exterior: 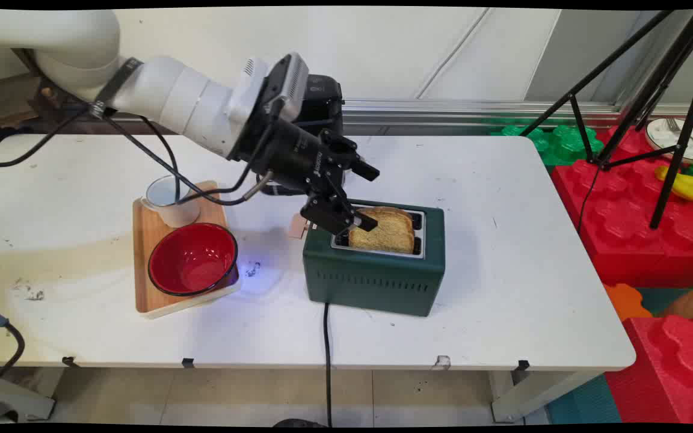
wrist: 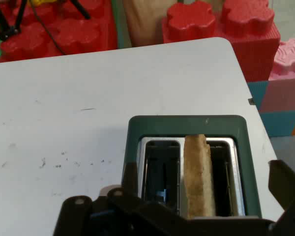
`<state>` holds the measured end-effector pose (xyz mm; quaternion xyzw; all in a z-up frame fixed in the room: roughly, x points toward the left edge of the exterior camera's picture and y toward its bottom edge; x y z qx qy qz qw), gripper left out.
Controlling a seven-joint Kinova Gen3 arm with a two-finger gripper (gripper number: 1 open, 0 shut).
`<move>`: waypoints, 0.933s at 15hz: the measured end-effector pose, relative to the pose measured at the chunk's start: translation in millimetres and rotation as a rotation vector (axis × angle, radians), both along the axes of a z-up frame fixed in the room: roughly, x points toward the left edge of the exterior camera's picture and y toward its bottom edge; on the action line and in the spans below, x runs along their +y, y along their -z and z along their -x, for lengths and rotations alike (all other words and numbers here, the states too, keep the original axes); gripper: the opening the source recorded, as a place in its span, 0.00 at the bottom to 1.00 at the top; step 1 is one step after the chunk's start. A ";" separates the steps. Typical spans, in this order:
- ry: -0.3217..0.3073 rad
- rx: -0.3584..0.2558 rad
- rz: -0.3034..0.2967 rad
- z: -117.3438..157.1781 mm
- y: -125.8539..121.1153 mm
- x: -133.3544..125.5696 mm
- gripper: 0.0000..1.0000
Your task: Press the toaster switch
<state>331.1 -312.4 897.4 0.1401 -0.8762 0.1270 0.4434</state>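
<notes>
A slice of toast (exterior: 382,231), standing in a green toaster (exterior: 376,276) at mid-table, is straddled by the open gripper (exterior: 363,198). The fingers are best centred on the slice before being closed gently, lest it crumble.

White rounded arm links (exterior: 160,99), black band at one joint. Black cables (exterior: 160,159) looped beneath. Grey ribbed camera block (exterior: 289,81) on wrist. Black cylindrical tool (exterior: 355,198) body, faint lettering, black linkage, two fingers.
</notes>
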 end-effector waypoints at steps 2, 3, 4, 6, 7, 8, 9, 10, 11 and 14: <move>-0.014 0.008 -0.007 -4.9 -2.2 2.6 1.00; -0.024 0.015 -0.011 -8.7 -4.2 4.7 1.00; -0.032 0.022 -0.016 -12.6 -6.3 7.0 1.00; -0.043 0.032 -0.022 -18.6 -9.8 10.3 1.00; -0.050 0.037 -0.026 -22.6 -11.9 12.4 1.00; -0.054 0.040 -0.028 -25.4 -13.4 14.0 1.00; -0.061 0.044 -0.030 -29.8 -15.4 16.2 1.00; -0.063 0.046 -0.034 -32.9 -16.6 17.8 1.00; -0.068 0.050 -0.038 -37.7 -18.3 20.3 1.00; -0.073 0.053 -0.048 -50.6 -21.4 26.9 1.00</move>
